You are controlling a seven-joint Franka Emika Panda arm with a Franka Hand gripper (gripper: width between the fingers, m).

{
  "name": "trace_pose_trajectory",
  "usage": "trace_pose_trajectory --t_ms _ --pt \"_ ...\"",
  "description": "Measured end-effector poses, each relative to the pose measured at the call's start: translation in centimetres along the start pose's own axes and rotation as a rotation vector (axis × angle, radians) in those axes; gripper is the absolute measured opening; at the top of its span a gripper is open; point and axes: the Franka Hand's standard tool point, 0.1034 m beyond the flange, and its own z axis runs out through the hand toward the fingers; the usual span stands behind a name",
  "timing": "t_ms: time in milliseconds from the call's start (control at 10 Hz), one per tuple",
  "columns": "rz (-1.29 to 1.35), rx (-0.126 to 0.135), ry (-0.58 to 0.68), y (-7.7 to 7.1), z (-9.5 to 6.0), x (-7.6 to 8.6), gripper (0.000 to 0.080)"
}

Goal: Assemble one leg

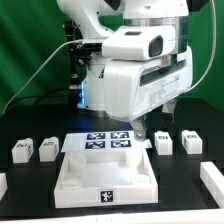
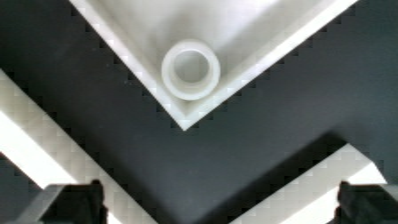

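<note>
Claw (image 1: 152, 126) is being held spread and empty above the tabletop's (image 1: 70, 175) corner socket (image 2: 191, 70); nearest leg (image 1: 165, 143) is being left ungrasped; square, upright grip advised.

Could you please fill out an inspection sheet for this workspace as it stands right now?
Surface: black table; marker board lying flat on it.
Job's things: four legs lying apart, none held.
Clutter: white tray-like part in front of the marker board; white pieces at both picture edges.
Grippers: gripper open, empty, over a white corner with a round socket.
Cables: black cables behind the arm.
Surroundings: green backdrop.
</note>
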Motion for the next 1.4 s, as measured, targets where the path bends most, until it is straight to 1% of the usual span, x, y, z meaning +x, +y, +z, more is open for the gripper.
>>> trace_pose_trajectory --t_ms 500,700,800,900,1000,1100,1200,1300,1400 --pt "0.0 0.0 0.0 0.0 0.0 0.0 0.065" --pt "-0.043 0.002 -0.001 -0.1 0.1 -0.1 0.065" --pt "-0.066 0.004 -0.004 -0.6 0.5 -0.6 0.065" --pt "-0.125 0.009 -0.01 -1.5 0.9 -1.9 0.065" --pt "-0.338 0.001 -0.006 -2.0 1.3 -3.4 0.065" --pt "-0.506 -0.024 0.011 -2.1 1.8 -5.0 0.065" --pt "-0.65 -0.036 0.015 -2.4 2.2 -6.4 0.065" --pt "-0.758 -0.035 0.009 -2.4 2.3 -7.1 0.065" --pt "-0.802 -0.035 0.005 -2.4 2.4 -7.2 0.065"
